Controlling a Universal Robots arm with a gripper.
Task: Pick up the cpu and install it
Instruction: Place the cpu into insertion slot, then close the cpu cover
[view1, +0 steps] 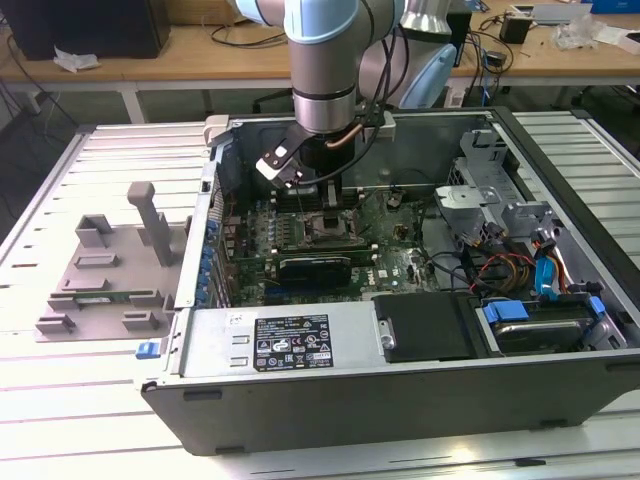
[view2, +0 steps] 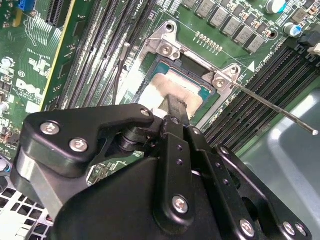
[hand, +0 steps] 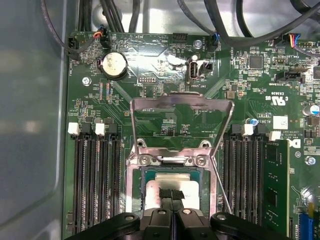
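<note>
One arm reaches down into one open computer case (view1: 330, 400) lying on the slatted table (view1: 60, 400), and its single gripper (view1: 312, 190) hangs over the green motherboard (view1: 390, 255). In both wrist views the one cpu (hand: 175, 181) (view2: 172, 84) lies flat in the socket frame (hand: 134, 192), its dull silver top facing up inside the pale rim. The gripper (hand: 171, 194) has its two black fingertips pressed together with only a thin seam between them; they stand at the middle of the chip's top, not around its edges, and whether they actually touch it I cannot tell. One metal load plate (hand: 182, 102) stands flipped open beyond the socket, hinged at two screws (hand: 145, 160). Two thin lever rods run out from the frame. Two banks of black memory slots (hand: 95, 185) flank the socket, one on each side, and one green memory stick (hand: 276, 185) sits upright at the outer side of the near bank. One round coin battery (hand: 115, 65) sits on the board. On the table towards the exterior view's left, right beside the case, lies one grey fixture (view1: 100, 270).
</note>
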